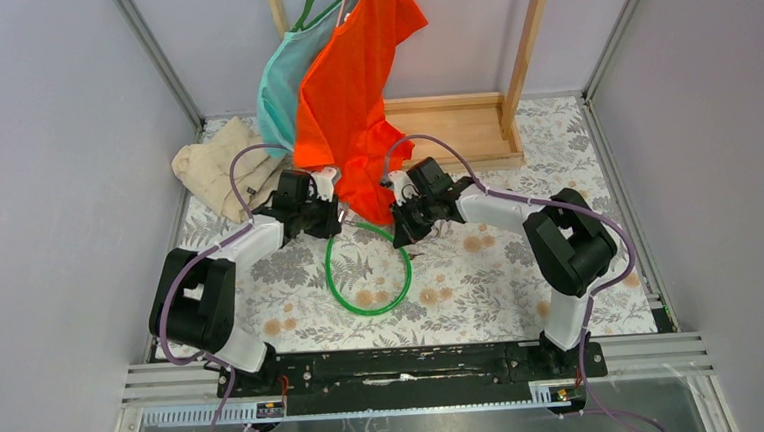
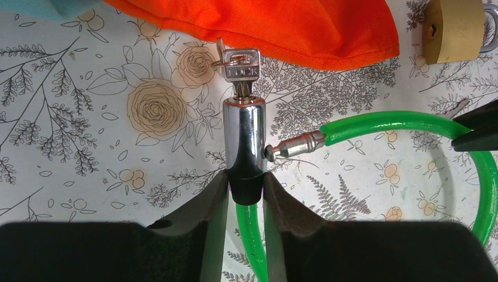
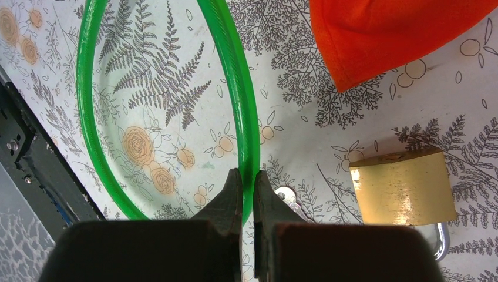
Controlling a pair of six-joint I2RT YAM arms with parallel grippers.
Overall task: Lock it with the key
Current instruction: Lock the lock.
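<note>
My left gripper [image 2: 245, 182] pinches the barrel [image 2: 244, 132], right gripper [image 3: 246, 176] pinches the cable [image 3: 232, 70]; bet the pin [image 2: 293, 145] skids off instead of seating.

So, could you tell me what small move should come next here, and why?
Probably the right hand, shut on the green cable, should push its metal pin further into the chrome cylinder that the left hand holds: most of the pin shows outside.
</note>
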